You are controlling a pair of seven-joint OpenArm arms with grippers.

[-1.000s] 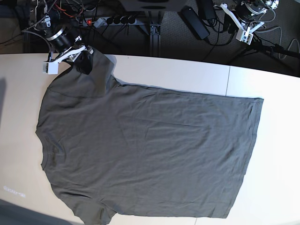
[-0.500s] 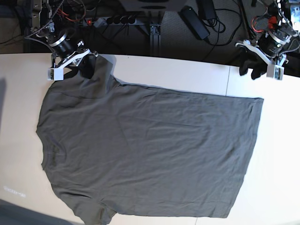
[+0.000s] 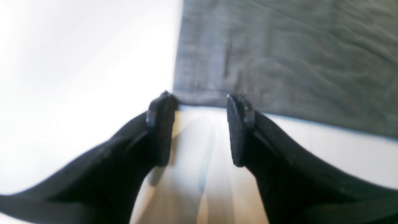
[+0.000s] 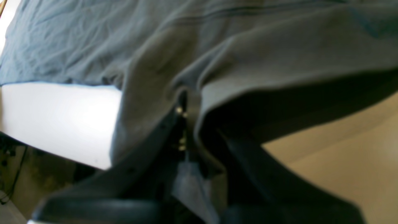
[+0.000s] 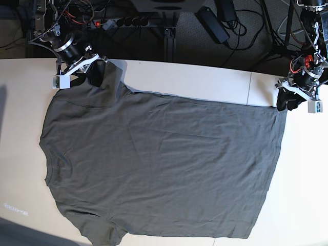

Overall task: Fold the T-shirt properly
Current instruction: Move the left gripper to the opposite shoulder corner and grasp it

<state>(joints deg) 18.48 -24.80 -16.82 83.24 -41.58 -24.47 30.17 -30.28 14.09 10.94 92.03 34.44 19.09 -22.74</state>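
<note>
Your left gripper stands open, the T-shirt hem corner directly ahead of its tips; your right gripper clamps the sleeve.

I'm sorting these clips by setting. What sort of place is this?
Probably a robotics lab or workshop. A dark olive-grey cotton T-shirt lies spread on a pale wooden tabletop, with a black power strip and tangled black cables on the dark floor behind.

Robotics lab: power strip, tangled cables behind table.
</note>
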